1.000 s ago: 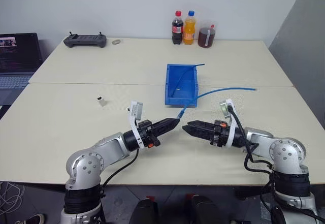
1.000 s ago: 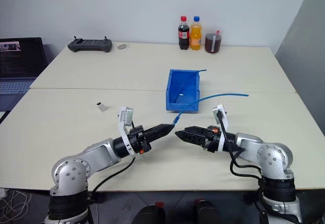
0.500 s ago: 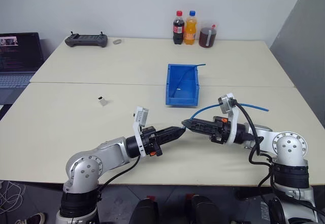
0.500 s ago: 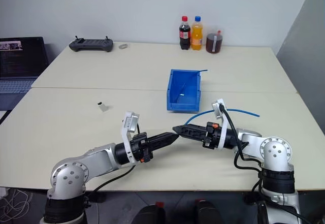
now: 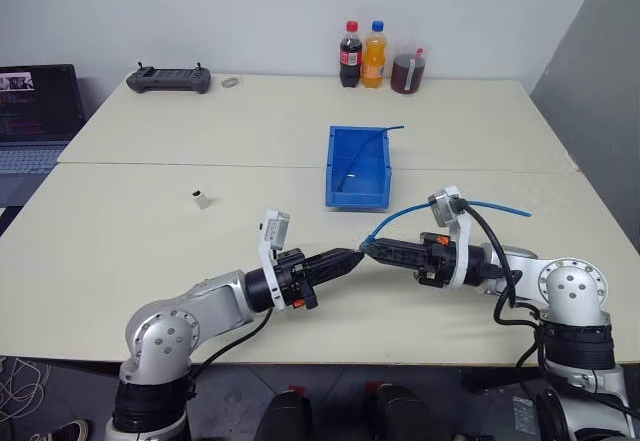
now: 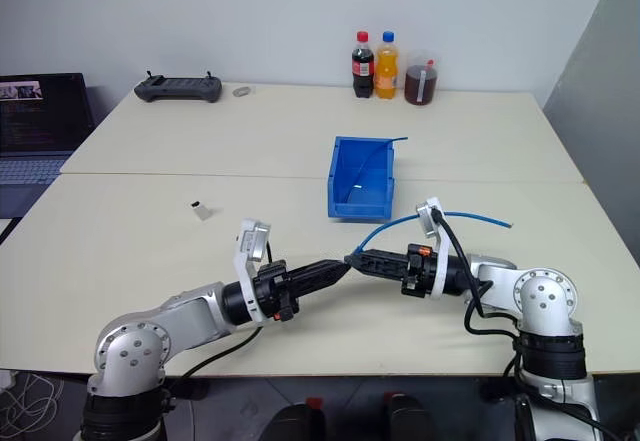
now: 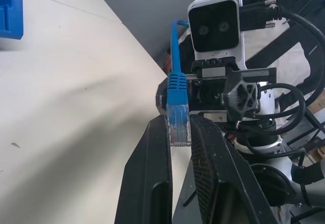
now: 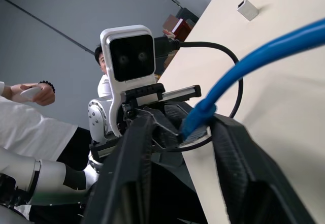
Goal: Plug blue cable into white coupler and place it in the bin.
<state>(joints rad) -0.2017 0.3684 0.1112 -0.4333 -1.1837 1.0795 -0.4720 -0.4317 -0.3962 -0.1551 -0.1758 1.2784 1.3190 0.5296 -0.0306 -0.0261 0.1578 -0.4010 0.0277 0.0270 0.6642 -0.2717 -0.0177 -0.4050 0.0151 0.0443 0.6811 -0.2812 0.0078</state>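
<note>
The left pincer (image 5: 350, 256) and the right pincer (image 5: 368, 250) meet tip to tip above the near tabletop (image 5: 120, 261), each lying level and pointing at the other. The left one is pinching the clear plug (image 7: 179, 127) of the cable (image 5: 425, 210); in the left wrist view the plug sits upright between its two fingers (image 7: 155, 163). The right pincer is spread: in its wrist view the fingers (image 8: 134, 153) stand apart with the cable's blue boot between them, touching neither as far as I can see.

From the plug the cable arches up over the right wrist and trails off to the right, clear of the tabletop for most of its run. The coupler (image 5: 202, 199) lies alone to the left, well apart from both pincers. The bin (image 5: 356, 199) stands just beyond the pincers, mid-tabletop. At the far edge are two bottles (image 5: 375, 56), a jug and a controller; a laptop (image 5: 35, 111) is at the left edge.
</note>
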